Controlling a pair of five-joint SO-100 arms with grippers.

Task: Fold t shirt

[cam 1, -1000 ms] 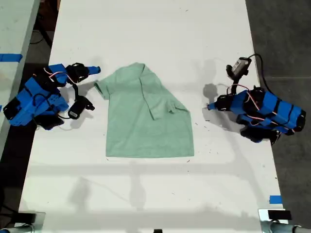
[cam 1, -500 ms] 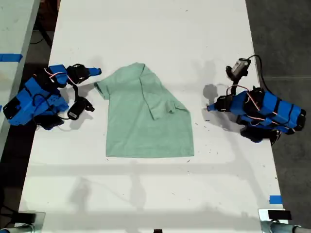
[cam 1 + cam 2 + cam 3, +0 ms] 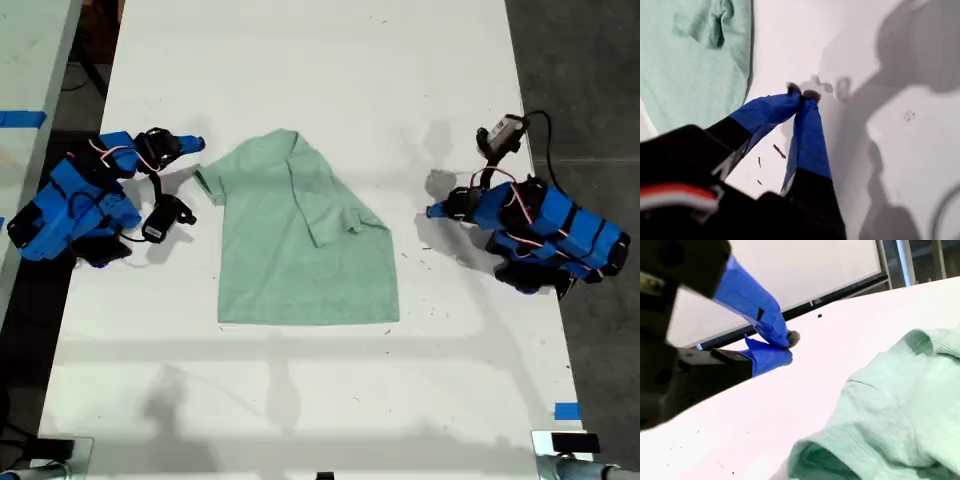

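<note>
The counter (image 3: 300, 60) carries the t shirt (image 3: 300, 240) between the two arms, one side already folded in. Next fold, I judge: pinch the loose sleeve and carry it flat across. My first claw (image 3: 803, 94) and second claw (image 3: 786, 346) are pressed closed, empty, beside the shirt. Since before, the first arm has lifted slightly.

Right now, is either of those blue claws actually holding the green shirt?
No: in the exterior view both grippers sit off the t shirt on bare table, and my first gripper is closed on nothing.
</note>
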